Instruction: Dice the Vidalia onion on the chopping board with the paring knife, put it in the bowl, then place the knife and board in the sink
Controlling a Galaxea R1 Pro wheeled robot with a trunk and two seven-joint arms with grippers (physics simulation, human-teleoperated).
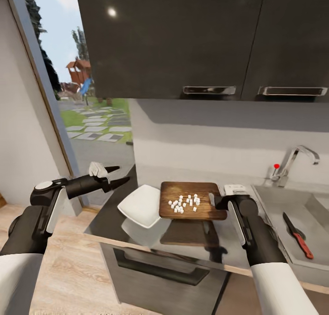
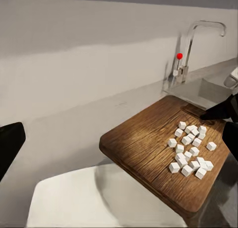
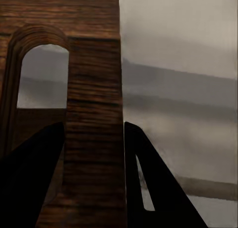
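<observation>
The right tool (image 1: 218,200) gripped the stiff brown wooden chopping board (image 1: 192,200) beside its handle slot, loose white onion cubes (image 1: 185,203) aboard, while the left tool (image 1: 119,176) hovered open, empty.

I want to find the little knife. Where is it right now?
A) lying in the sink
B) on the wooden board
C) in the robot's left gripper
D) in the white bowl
A: the paring knife with its red-orange handle lies in the sink, away from the chopping board.
</observation>
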